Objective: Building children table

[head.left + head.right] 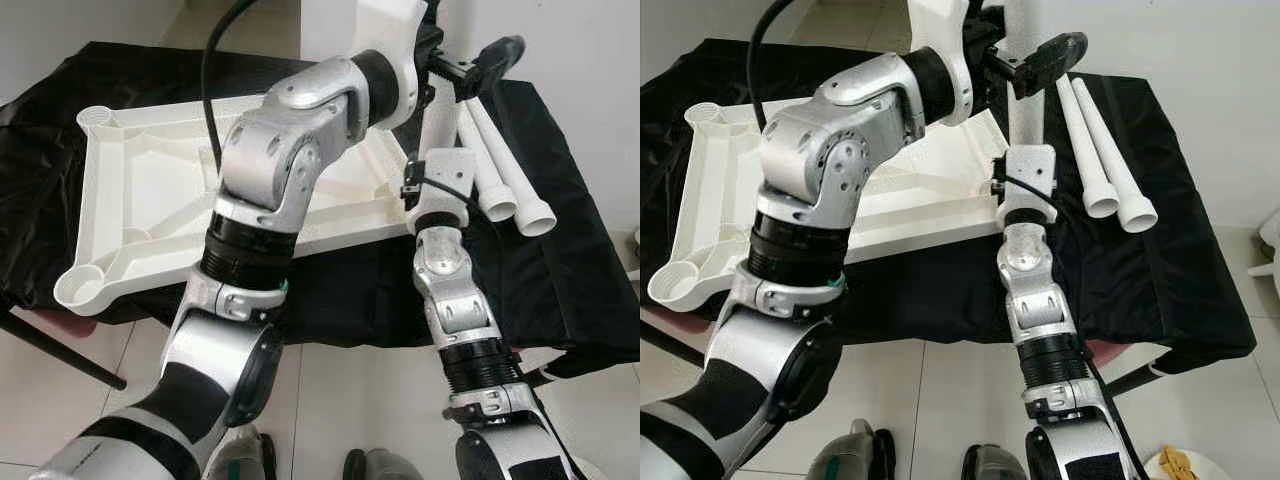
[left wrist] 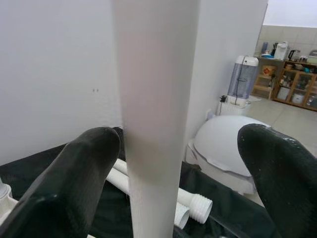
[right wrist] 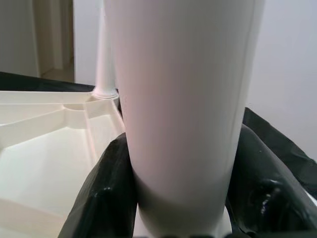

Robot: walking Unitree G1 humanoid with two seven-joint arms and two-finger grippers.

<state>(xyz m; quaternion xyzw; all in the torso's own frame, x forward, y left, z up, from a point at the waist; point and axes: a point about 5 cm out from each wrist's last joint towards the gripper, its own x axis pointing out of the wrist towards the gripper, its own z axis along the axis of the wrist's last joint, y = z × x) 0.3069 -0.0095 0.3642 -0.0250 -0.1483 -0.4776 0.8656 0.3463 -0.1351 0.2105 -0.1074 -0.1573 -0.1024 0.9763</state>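
A white children's tabletop [image 1: 150,190] lies upside down on a black-draped table. One white table leg [image 1: 1025,110] stands upright at its near right corner. My right gripper [image 3: 183,144] is shut on this leg low down, a finger pressed against each side. Higher up, my left gripper [image 2: 178,139] is open around the same leg; one finger [image 2: 84,168] touches it and the other stands well clear. A second upright leg [image 3: 103,49] rises from the far corner socket. Two loose legs [image 1: 510,180] lie side by side on the cloth to the right.
The black cloth [image 1: 560,270] hangs over the table's front and right edges. A dark table strut [image 1: 60,355] slants down at the left over the tile floor. A white wall stands close behind, with a rounded white appliance [image 2: 223,148] beyond the table.
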